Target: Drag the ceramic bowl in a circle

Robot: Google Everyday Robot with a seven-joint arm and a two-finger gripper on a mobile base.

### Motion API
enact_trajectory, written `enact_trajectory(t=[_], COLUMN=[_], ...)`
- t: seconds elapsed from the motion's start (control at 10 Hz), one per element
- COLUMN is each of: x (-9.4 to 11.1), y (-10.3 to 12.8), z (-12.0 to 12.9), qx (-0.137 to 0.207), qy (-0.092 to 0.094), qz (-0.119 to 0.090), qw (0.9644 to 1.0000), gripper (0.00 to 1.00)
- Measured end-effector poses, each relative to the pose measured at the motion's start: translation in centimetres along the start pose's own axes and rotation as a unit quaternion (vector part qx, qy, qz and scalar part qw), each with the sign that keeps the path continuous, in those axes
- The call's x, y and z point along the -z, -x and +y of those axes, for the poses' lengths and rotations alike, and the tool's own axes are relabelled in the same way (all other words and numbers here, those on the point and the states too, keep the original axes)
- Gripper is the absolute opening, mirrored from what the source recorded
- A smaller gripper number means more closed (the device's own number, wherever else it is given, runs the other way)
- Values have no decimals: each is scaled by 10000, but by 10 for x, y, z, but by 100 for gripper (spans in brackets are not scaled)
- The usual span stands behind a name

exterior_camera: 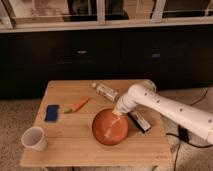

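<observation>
Bowl: the bowl [109, 127] is tilted over the right half of the table [75, 145], a bit toward the front edge.
Gripper: the gripper [118, 113] is down at the bowl's far-right rim — looks like contact there, but whether it's spread or pinching the rim, can't tell.
Bottle: the bottle [105, 91] lies on its side just behind the bowl, so a wide arc backward would probably knock it rolling.
Dark thing: a flat dark object [138, 121] lies right beside the bowl's right edge, under the arm — an easy snag.
Carrot: the carrot [76, 105] is near on the left; a leftward sweep could shove it.
Cup and sponge: the cup [34, 138] and sponge [51, 112] are well apart, likely safe.
Slip risk: glazed rim, one contact point — the bowl might pivot or slip out mid-circle.
</observation>
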Motion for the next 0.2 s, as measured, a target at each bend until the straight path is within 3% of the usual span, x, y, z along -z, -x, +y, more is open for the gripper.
enact_trajectory(t=[0.2], x=[-18], y=[34], z=[8], qx=[90], qy=[69], qz=[-88], qw=[9999], gripper=[2])
